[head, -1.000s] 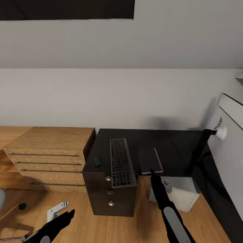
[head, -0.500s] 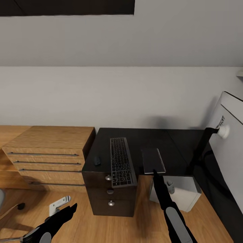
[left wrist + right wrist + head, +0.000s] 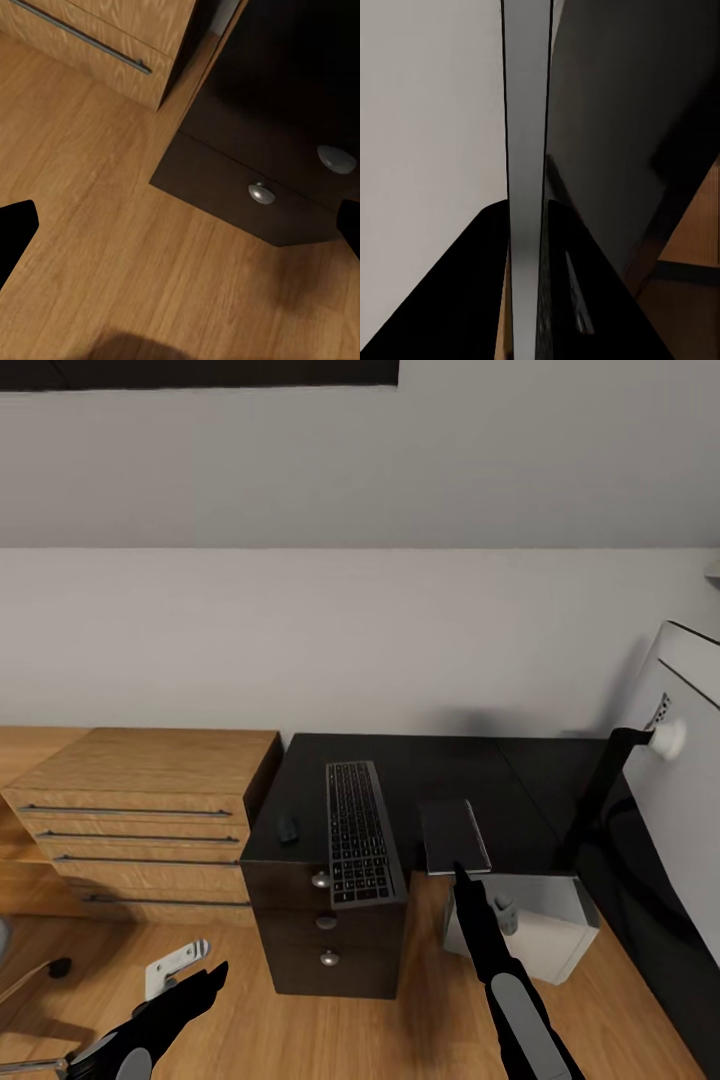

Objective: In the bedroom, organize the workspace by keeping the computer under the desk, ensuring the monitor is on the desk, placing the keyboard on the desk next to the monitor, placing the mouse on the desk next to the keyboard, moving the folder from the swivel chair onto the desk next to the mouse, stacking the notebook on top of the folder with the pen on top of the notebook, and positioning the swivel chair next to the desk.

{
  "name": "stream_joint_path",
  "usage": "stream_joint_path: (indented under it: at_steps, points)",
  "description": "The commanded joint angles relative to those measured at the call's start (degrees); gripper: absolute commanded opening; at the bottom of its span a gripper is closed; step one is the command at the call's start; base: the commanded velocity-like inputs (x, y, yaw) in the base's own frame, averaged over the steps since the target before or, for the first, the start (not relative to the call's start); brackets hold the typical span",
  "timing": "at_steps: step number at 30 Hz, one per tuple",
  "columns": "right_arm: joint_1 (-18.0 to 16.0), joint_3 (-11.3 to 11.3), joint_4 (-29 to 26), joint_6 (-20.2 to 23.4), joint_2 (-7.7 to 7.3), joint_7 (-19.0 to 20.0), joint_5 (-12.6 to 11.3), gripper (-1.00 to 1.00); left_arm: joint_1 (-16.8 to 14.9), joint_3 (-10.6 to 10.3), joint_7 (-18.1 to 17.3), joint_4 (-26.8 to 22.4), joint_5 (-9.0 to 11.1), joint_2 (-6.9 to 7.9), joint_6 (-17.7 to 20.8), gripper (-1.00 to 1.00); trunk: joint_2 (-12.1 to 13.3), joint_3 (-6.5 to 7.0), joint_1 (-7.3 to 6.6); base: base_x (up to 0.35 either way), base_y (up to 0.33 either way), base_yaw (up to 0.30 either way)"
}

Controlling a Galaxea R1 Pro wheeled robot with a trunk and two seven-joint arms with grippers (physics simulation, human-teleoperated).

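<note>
The dark grey notebook (image 3: 455, 834) is held in the air over the black desk's (image 3: 430, 765) front edge, with my right gripper (image 3: 461, 871) shut on its near edge. In the right wrist view the notebook (image 3: 526, 112) stands edge-on between the fingers. The keyboard (image 3: 359, 834) lies left of it, overhanging the drawer unit, and the mouse (image 3: 288, 827) sits further left. The monitor (image 3: 683, 755) stands at the right, grey back toward me. The pale computer (image 3: 535, 926) sits under the desk. My left gripper (image 3: 203, 982) hangs open, low over the floor.
A light wooden cabinet (image 3: 140, 800) with drawers adjoins the desk on the left. The dark drawer unit (image 3: 261, 193) with silver knobs faces my left gripper (image 3: 180, 232). The swivel chair's metal base (image 3: 172, 967) and a castor (image 3: 58, 966) lie at the lower left on plank floor.
My right gripper has carried the notebook slightly right. The whole picture has shifted upward a little, so the camera has moved. The left arm rose slightly.
</note>
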Motion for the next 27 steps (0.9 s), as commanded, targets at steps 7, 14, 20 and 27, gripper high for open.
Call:
stream_joint_path:
  at_steps: [7, 14, 20, 27]
  points:
    - [-0.04, 0.12, 0.06, -0.21, -0.01, 0.59, -0.75, -1.00, 0.00, 0.06, 0.43, -0.10, 0.61, -0.03, 0.20, 1.00, -2.85, -1.30, 1.54, 0.000, 0.000, 0.000]
    - [-0.04, 0.12, 0.06, -0.26, -0.01, 0.59, -0.75, -1.00, 0.00, 0.06, 0.50, -0.10, 0.61, -0.03, 0.20, 1.00, -5.65, -2.56, 3.08, 0.000, 0.000, 0.000]
    - [-0.04, 0.12, 0.04, -0.29, -0.01, 0.59, -0.75, -1.00, 0.00, 0.06, 0.58, -0.06, 0.61, -0.03, 0.20, 1.00, -7.26, -3.28, 3.96, 0.000, 0.000, 0.000]
    - [-0.04, 0.12, 0.06, -0.27, -0.01, 0.59, -0.75, -1.00, 0.00, 0.14, 0.60, 0.07, 0.55, 0.06, 0.20, 1.00, -7.26, -3.28, 3.96, 0.000, 0.000, 0.000]
